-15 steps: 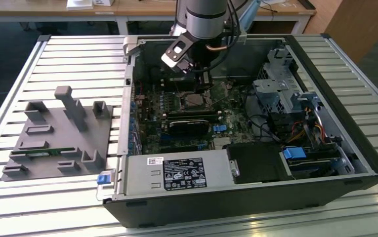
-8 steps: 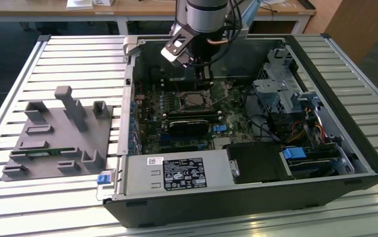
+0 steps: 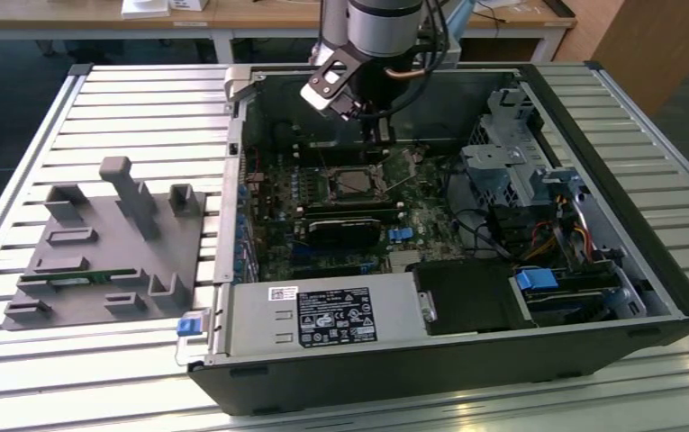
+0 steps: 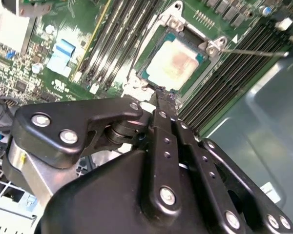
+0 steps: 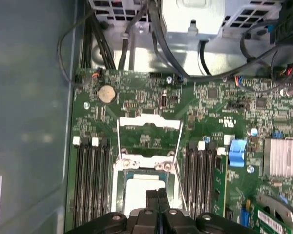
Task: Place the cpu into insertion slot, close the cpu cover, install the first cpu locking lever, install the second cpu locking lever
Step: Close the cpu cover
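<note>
My claw (image 3: 379, 137), fingers pinched shut on nothing, hangs upper centre of the exterior view, just above the insertion slot (image 3: 334, 185). The cpu (image 4: 176, 64) lies seated in it. I judge slow, square contact best, keeping off the chip's top.

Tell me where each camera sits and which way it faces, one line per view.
Exterior view: off the arm, high, looking down into the open computer case; arm and gripper over the motherboard.
First wrist view: on the wrist, facing down onto the motherboard; gripper tips show.
Second wrist view: on the wrist, slanting past the gripper's linkage.
Both wrist views share the cpu.
</note>
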You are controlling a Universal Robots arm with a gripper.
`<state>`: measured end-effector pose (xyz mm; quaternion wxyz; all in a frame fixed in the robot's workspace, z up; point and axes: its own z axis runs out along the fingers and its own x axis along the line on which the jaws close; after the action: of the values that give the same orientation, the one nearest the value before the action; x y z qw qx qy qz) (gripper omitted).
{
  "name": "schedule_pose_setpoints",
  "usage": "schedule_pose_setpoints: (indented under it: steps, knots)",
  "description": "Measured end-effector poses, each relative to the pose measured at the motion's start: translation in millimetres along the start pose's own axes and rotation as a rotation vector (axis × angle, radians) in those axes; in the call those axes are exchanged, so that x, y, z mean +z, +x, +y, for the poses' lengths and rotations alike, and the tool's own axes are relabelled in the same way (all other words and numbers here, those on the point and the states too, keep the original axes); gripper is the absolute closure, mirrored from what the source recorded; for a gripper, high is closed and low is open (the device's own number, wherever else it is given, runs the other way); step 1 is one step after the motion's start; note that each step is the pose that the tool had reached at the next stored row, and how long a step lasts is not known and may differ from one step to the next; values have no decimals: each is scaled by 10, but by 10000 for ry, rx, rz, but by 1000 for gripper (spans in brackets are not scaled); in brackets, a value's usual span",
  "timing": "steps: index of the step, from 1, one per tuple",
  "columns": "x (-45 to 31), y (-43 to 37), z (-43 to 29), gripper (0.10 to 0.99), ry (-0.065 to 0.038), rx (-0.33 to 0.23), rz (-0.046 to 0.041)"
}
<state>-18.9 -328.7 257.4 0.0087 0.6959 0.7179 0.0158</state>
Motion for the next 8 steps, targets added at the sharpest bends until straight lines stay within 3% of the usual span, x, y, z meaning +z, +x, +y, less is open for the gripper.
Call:
schedule_pose_setpoints:
  steps: [8]
  knots:
    - [-19, 7, 78, 980, 0, 1, 1]
